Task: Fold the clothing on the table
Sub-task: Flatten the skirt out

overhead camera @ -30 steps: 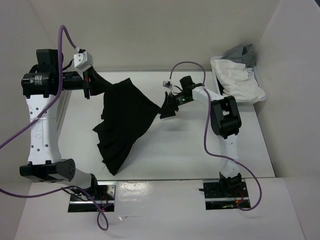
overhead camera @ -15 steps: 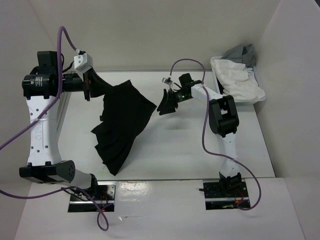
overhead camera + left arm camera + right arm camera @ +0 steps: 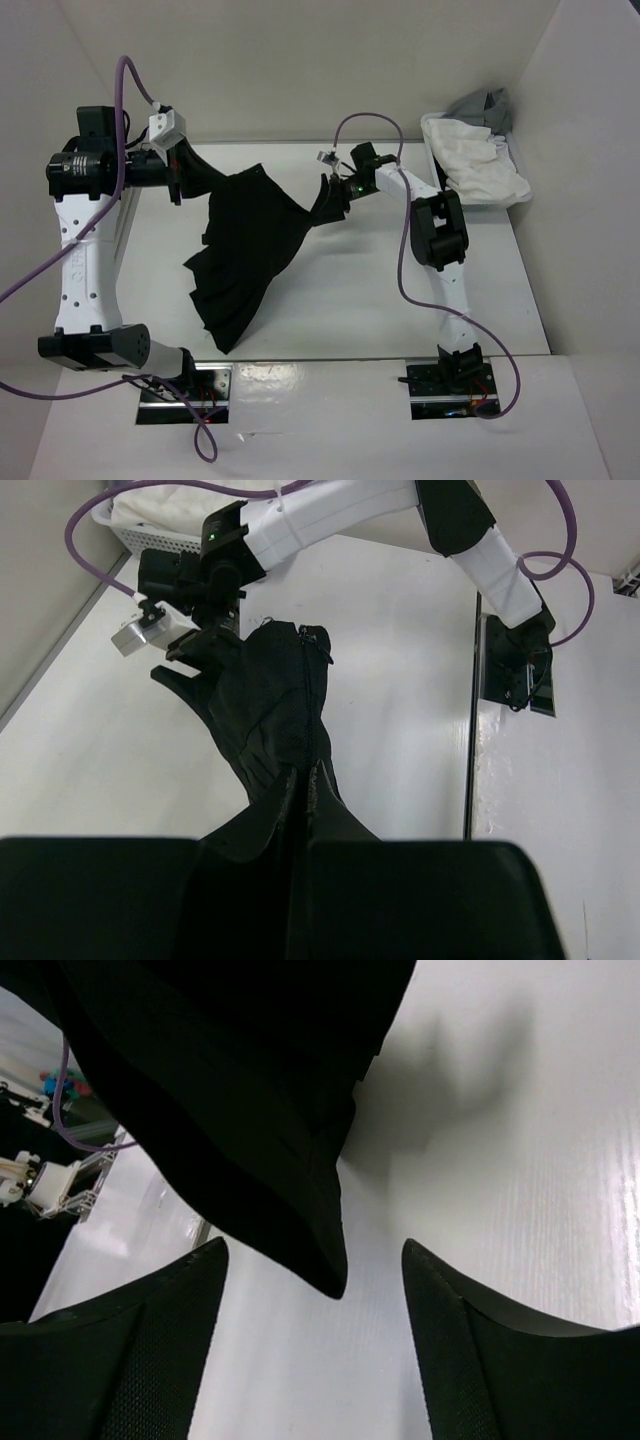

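The clothing (image 3: pixel 250 240), a black pleated skirt, hangs from my left gripper (image 3: pixel 185 165) at the far left, and its lower part trails onto the white table (image 3: pixel 350 300). In the left wrist view my left gripper (image 3: pixel 303 770) is shut on the skirt's (image 3: pixel 265 700) edge. My right gripper (image 3: pixel 328 200) is at the skirt's right corner. In the right wrist view it (image 3: pixel 313 1243) is open, and a pointed corner of the skirt (image 3: pixel 230 1090) hangs between the two fingers without touching either.
A white basket (image 3: pixel 520 195) at the far right holds a white cloth (image 3: pixel 470 160) and a grey cloth (image 3: pixel 482 105). White walls close in the table at the back and on both sides. The arm bases are at the near edge.
My right gripper has moved left and farther back to the skirt's right corner, and its jaws have narrowed a little. The left gripper still holds the skirt in the same place.
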Motion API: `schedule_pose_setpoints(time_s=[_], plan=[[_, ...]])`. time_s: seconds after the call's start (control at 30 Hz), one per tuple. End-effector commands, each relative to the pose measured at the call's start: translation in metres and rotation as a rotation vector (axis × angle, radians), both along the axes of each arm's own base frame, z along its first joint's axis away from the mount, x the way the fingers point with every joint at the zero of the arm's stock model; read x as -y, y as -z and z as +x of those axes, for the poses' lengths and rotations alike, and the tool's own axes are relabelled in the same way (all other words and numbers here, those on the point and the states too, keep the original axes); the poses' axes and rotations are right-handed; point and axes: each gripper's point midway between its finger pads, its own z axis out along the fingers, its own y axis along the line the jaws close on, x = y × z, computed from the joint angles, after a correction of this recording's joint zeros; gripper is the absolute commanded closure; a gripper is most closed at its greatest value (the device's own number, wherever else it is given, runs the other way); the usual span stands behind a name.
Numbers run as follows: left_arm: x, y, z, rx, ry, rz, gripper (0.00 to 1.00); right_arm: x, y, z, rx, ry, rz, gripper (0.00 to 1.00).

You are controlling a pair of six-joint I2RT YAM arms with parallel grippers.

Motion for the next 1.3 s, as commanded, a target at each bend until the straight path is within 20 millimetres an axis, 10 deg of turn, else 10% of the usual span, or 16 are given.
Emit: schedule_pose_setpoints(time_s=[0.0, 0.23, 0.47, 0.57, 0.93, 1.27], plan=[[0.007, -0.021, -0.016, 0.068, 0.054, -0.049, 1.00, -0.013, -0.017, -0.014, -0.004, -0.059, 0.076, 0.26], [0.007, -0.022, -0.017, 0.069, 0.061, -0.055, 1.00, -0.019, -0.020, -0.022, 0.000, -0.081, 0.087, 0.50], [0.004, -0.011, -0.006, 0.064, 0.028, -0.028, 1.00, -0.016, -0.022, -0.024, 0.018, -0.059, 0.042, 1.00], [0.001, -0.003, 0.001, 0.050, -0.011, -0.009, 1.00, -0.013, -0.039, -0.024, 0.066, -0.016, -0.022, 1.00], [-0.026, 0.042, 0.060, -0.038, -0.304, 0.085, 1.00, 0.082, -0.217, 0.021, 0.453, 0.476, -0.120, 1.00], [-0.031, 0.020, 0.076, -0.035, -0.399, 0.029, 1.00, 0.127, -0.281, -0.013, 0.730, 0.712, -0.211, 1.00]])
